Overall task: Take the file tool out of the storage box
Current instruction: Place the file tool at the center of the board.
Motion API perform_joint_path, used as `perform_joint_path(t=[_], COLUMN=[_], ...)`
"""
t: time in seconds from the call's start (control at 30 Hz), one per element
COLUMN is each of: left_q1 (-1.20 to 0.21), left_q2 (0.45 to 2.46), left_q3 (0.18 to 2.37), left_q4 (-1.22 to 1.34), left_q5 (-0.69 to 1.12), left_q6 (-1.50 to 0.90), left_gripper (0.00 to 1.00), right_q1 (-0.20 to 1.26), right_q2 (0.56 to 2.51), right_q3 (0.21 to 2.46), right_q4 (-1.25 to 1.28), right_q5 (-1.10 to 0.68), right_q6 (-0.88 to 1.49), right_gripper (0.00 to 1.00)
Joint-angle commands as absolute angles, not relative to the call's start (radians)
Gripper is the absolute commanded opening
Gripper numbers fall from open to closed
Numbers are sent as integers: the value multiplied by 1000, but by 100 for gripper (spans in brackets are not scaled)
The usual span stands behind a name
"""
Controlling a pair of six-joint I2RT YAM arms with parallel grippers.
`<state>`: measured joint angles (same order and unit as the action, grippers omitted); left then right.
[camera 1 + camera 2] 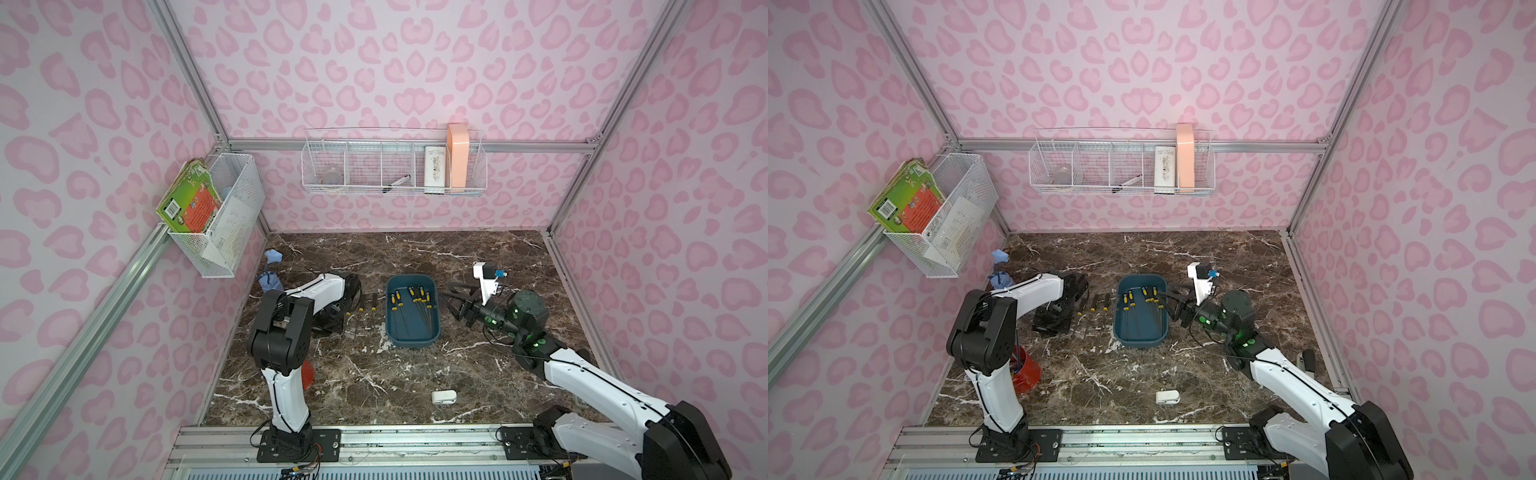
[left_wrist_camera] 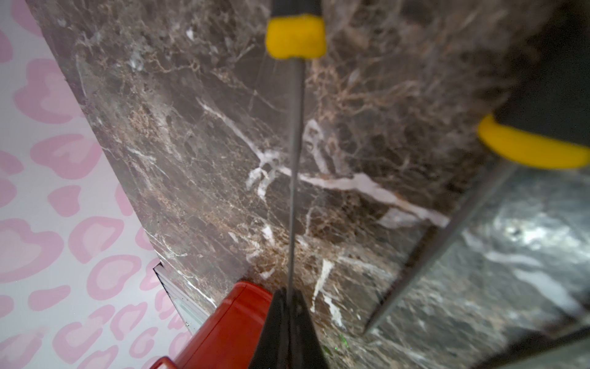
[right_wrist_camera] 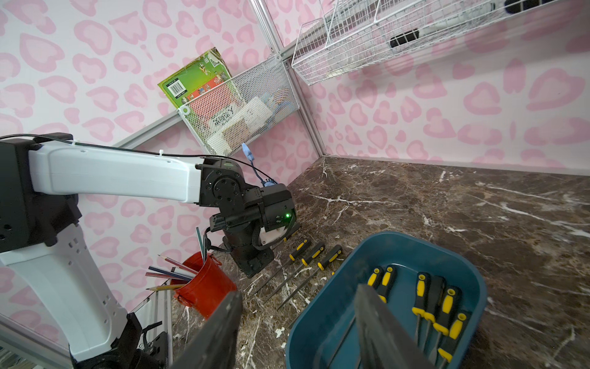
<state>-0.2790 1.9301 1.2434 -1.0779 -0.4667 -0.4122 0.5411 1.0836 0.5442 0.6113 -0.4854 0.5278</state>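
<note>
The storage box (image 1: 411, 341) (image 1: 1140, 341) is a teal tub in the middle of the marble table, with several yellow-and-black file tools (image 1: 419, 297) (image 3: 447, 306) inside. Three more files (image 1: 361, 309) (image 3: 314, 252) lie side by side on the table left of the box. My left gripper (image 2: 289, 297) (image 3: 253, 271) is low beside that row, shut on the thin shaft of a file (image 2: 295, 179) whose handle points away from it. My right gripper (image 1: 449, 297) (image 3: 298, 306) is open and holds nothing, high above the box's right rim (image 3: 424, 238).
A red cup (image 1: 1025, 372) (image 3: 204, 284) of pencils stands behind the left arm near the table's front left. A small white object (image 1: 444, 397) lies near the front edge. A blue bundle (image 1: 270, 278) sits by the left wall. White wire baskets (image 1: 395, 166) hang on the walls.
</note>
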Motion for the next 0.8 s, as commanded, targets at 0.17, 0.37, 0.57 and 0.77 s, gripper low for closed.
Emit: perform_joint_path(t=[0.17, 0.37, 0.57, 0.77], left_q1=[-274, -268, -267, -256], left_q2=[1944, 1930, 1924, 1922], left_q3=[1231, 1214, 1206, 1204], left_q4=[-1061, -1050, -1051, -1049], left_q5=[-455, -433, -440, -407], left_q6=[-399, -403, -408, -410], left_gripper=[0, 4, 5, 12], right_q1=[541, 540, 540, 541], right_q2=[1086, 1076, 1072, 1068], right_q3=[546, 542, 539, 539], right_q4=[639, 640, 641, 633], right_q5=[-500, -496, -486, -489], right_q6=[532, 538, 524, 522], right_gripper=[57, 57, 57, 57])
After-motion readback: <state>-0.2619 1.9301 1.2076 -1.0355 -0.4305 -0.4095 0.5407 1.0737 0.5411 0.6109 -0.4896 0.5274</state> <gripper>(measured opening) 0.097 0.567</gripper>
